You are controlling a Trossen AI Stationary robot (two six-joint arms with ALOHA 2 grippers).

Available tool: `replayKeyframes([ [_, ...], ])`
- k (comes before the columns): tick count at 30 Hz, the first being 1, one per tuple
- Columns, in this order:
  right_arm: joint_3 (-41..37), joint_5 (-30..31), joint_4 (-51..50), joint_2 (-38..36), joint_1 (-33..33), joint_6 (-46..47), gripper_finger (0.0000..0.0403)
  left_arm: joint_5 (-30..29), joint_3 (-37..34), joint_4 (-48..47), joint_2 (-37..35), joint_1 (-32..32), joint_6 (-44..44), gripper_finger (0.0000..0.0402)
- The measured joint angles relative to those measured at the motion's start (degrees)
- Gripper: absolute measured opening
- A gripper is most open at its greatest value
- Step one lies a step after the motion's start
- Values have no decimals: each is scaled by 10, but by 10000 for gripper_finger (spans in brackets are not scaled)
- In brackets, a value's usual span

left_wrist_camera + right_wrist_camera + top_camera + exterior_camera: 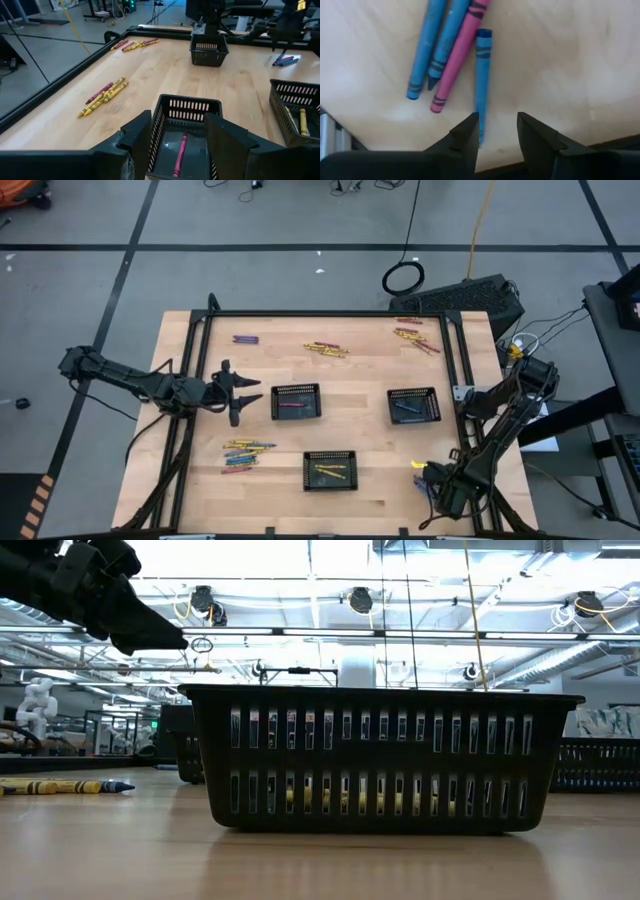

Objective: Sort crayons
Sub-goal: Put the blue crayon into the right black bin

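Down low, right gripper (498, 131) spread just beside a blue crayon (482, 75).

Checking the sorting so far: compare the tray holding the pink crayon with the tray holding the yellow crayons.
The pink crayon's tray sits just ahead of the left pincer, toward the table's middle; the yellow crayons' tray sits nearer the front edge. The first holds a pink crayon; the second holds yellow crayons. Both are black slotted rectangular trays, upright on the wooden table.
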Motion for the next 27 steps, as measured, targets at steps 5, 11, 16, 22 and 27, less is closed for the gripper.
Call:
replayKeyframes([
  [5,0,37,18,0,0,0,117,0,0,-3,0,0,1,182],
  [11,0,44,36,0,0,8,116,0,0,-5,0,0,2,182],
  [16,0,44,27,5,0,11,116,0,0,-9,0,0,2,182],
  [22,3,43,26,36,0,4,116,0,0,-10,13,0,1,182],
  [27,2,43,16,47,0,3,102,0,0,-9,32,0,-2,182],
])
